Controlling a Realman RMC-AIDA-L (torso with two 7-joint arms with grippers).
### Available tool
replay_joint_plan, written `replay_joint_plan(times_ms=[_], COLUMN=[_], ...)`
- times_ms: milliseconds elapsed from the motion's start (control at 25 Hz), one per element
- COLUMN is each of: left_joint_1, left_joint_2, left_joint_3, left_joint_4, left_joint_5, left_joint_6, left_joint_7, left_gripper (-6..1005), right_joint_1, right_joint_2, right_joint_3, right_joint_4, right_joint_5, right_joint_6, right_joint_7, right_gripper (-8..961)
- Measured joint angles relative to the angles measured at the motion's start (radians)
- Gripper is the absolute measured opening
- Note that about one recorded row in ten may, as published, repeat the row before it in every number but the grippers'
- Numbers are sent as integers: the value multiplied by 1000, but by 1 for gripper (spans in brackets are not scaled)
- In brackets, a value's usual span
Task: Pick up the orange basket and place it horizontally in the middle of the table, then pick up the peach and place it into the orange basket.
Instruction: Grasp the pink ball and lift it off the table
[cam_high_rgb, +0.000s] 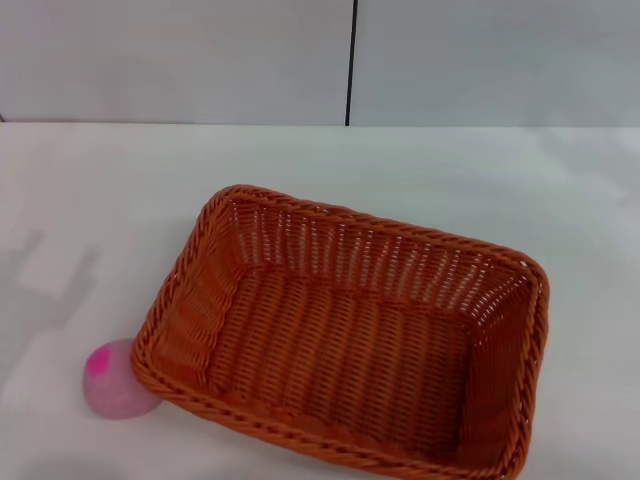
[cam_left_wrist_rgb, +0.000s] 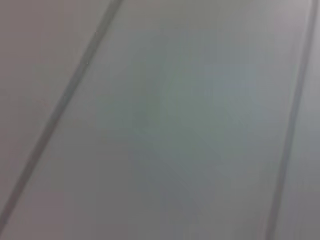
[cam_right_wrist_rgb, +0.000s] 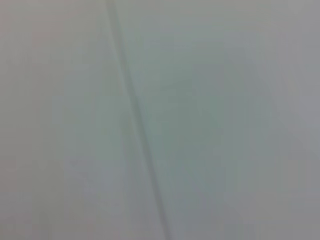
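Note:
The orange basket lies on the white table, slightly turned, reaching down to the near edge of the head view. Nothing lies inside it. The peach, pale pink with a magenta spot, rests on the table touching the basket's near-left corner. Neither gripper shows in the head view. Both wrist views show only a pale grey surface with thin dark lines, and no fingers.
A grey wall with a dark vertical seam stands behind the table's far edge. Faint shadows fall on the table at the left.

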Motion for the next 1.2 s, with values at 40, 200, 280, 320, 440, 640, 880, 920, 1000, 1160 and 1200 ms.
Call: replay_joint_plan(times_ms=[40,200,280,320,440,640,880,920,1000,1160,1200], left_joint_1=[-6,-33,-43,-47,-50,-43,-32,-31,-28,-27,-27], left_joint_2=[12,35,36,36,38,49,52,52,48,31,28], left_joint_3=[55,250,321,352,439,536,596,601,620,661,667], left_joint_4=[27,146,209,239,310,336,356,356,357,357,357], left_joint_5=[0,0,0,0,0,0,0,0,-1,-1,-1], left_joint_6=[0,15,18,19,32,65,84,86,91,119,125], left_joint_7=[-6,-51,-89,-105,-138,-159,-176,-176,-176,-175,-175], left_gripper=[825,818,814,812,806,797,786,784,780,772,770], right_joint_1=[-39,-146,-172,-180,-190,-192,-174,-170,-163,-155,-154], right_joint_2=[8,44,54,56,55,53,54,54,56,57,57], right_joint_3=[5,40,68,79,107,124,124,124,125,124,123], right_joint_4=[4,45,84,103,159,199,201,201,201,203,203], right_joint_5=[52,208,234,237,237,240,241,241,241,238,238], right_joint_6=[-9,-37,-68,-84,-122,-143,-158,-160,-161,-159,-158], right_joint_7=[-19,-97,-126,-134,-147,-157,-157,-157,-157,-157,-157], right_gripper=[405,405,405,405,405,405,405,405,405,405,405])
